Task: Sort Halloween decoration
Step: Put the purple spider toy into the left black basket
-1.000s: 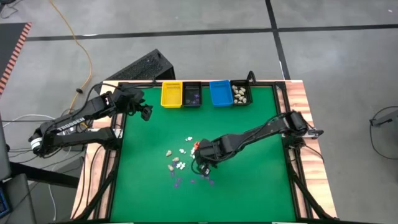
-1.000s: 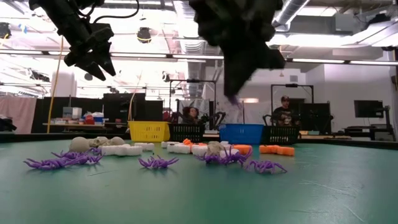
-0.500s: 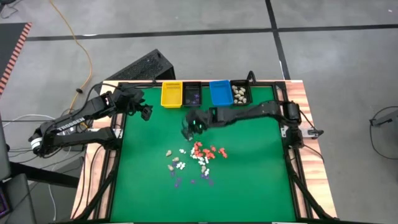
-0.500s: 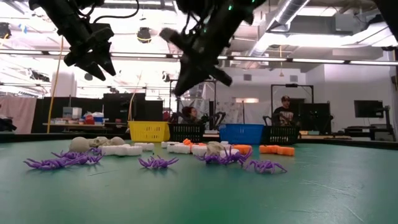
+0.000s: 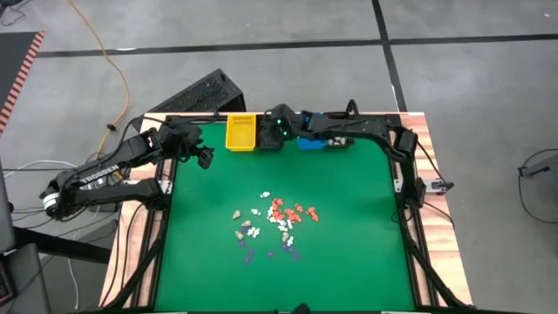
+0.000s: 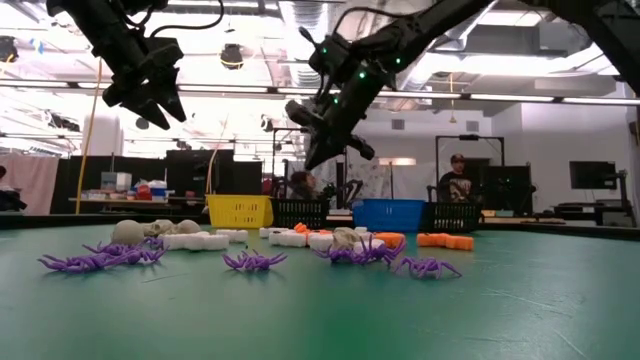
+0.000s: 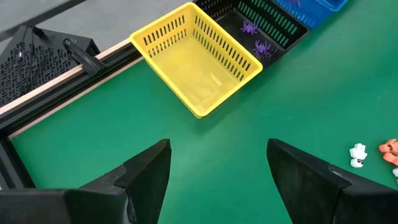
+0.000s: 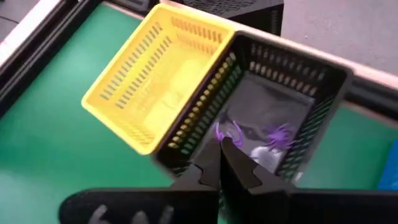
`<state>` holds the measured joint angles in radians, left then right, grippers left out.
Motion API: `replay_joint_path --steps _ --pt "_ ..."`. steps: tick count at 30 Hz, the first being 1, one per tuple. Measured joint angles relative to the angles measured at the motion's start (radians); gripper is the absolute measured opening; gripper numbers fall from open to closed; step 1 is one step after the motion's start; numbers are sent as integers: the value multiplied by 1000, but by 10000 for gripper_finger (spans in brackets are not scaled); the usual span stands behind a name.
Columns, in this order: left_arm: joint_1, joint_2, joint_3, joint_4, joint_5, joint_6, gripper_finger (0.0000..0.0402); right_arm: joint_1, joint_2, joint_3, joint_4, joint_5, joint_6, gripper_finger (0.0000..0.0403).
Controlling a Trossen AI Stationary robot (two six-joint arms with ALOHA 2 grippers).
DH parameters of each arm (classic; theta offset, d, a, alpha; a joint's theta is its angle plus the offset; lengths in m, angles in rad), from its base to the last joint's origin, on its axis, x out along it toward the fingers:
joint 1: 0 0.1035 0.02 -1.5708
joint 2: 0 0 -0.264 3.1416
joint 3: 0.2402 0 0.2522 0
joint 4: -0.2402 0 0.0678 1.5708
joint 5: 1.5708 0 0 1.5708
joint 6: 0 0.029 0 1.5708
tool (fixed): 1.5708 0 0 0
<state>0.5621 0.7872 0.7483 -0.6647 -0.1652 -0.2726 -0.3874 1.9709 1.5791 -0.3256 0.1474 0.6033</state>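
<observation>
The Halloween decoration pieces (image 5: 275, 218), white, cream, orange and purple, lie scattered mid-table; in the low view they form a row (image 6: 300, 245). My right gripper (image 8: 221, 146) hangs over the black bin (image 8: 292, 62), next to the yellow bin (image 8: 161, 81), and is shut on a purple spider (image 8: 226, 132). Another purple spider (image 8: 278, 134) lies in that bin. My left gripper (image 7: 217, 168) stands open in the air near the far left corner (image 5: 202, 157), holding nothing. My right gripper pinches the purple spider between its two fingertips (image 8: 239, 163); only some purple legs (image 8: 219, 132) stick out past the tips. The fingers slant down from the table's right side. The spider is clear of the table, above the black bin's inside.
Along the far edge stand the yellow bin (image 5: 241, 133), the black bin (image 5: 269, 133), a blue bin (image 5: 309, 139) partly under my right arm, and another dark bin with cream pieces (image 5: 337, 133). Green mat lies free all round the pile. People sit in the room beyond.
My right gripper has swung from the pile at mid-table toward the far edge and now hangs over the black bin. It has turned on the way and stayed shut, carrying the purple spider. The orange pieces that it covered now show.
</observation>
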Motion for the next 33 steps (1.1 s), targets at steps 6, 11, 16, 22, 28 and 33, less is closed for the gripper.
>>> replay_joint_path --steps 6,11,16,22,28,33 --pt "0 0 0 0 0 0 256 -37 7 2 14 -20 -11 103" --pt "0 0 0 0 0 0 256 -42 8 1 14 -26 -28 160" --pt "0 0 0 -9 0 4 256 -3 -25 1 -36 -192 -104 174" --pt "0 0 0 -19 0 7 256 208 -57 1 -295 -274 -111 162" --pt "0 0 0 -19 0 7 256 515 -57 1 -406 -246 5 157" --pt "0 0 0 -19 1 10 256 701 -53 1 -392 -122 122 161"
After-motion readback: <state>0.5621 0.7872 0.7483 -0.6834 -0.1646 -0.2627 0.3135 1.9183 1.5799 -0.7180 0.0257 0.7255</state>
